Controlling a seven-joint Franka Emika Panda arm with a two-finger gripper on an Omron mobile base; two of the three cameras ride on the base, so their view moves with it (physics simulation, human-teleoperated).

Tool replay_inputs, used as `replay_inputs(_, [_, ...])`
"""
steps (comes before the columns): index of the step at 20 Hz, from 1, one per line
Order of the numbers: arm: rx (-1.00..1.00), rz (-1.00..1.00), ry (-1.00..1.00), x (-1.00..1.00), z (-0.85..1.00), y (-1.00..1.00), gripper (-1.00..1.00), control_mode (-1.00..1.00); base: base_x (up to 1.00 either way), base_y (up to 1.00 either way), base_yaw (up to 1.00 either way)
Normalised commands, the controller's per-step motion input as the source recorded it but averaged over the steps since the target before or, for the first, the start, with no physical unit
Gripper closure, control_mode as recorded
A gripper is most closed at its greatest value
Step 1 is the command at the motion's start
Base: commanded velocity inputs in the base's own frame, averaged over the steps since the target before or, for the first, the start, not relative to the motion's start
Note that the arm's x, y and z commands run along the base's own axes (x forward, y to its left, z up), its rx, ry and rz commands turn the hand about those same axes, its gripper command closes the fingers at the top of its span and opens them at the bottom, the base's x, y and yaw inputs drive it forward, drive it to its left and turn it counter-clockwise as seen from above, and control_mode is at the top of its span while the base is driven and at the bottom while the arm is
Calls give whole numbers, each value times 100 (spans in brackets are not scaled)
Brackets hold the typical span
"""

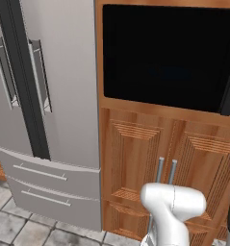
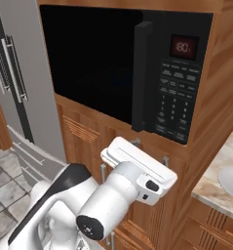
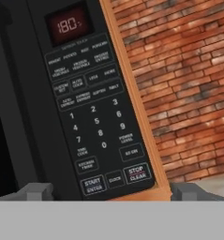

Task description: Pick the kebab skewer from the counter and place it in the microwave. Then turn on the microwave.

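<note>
1. The room is a kitchen with a grey tiled floor point(image 1: 20, 226) and, at the far left, a grey double-door fridge point(image 1: 63, 96); right of it stands a wooden cabinet column point(image 1: 135, 158) with paired metal handles.
2. Built into that column is the microwave point(image 2: 98, 68), its dark glass door shut and its thick black handle point(image 2: 141, 73) running upright along the door's right edge.
3. Right of the handle sits the button panel point(image 3: 94, 122) with a red display point(image 3: 66, 26); in the hand view the panel leans to one side, which is the camera's roll and not the oven's.
4. Further right are a brick wall point(image 3: 183, 84) and a corner of the light stone surface point(image 2: 220, 176).
5. The end effector point(image 3: 111, 191) faces the panel's lower rows, its tips spread wide at the bottom of the hand view, nothing between them.
6. The kebab skewer cannot be found; with the glass this dark it may lie inside, so its long axis and heading cannot be told.
7. Judged step: turning on the microwave. The next move calls for a straight, narrow press on the start button point(image 3: 93, 185), avoiding the stop button point(image 3: 137, 172) nearby.
</note>
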Motion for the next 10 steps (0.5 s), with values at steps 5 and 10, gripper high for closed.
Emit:
replay_inputs(5, [0, 0, 0, 2, -26, -9, -100, -100, 0, 0, 0])
replay_inputs(10, [-10, 0, 0, 2, -27, -2, -100, -100, 0, 0, 0])
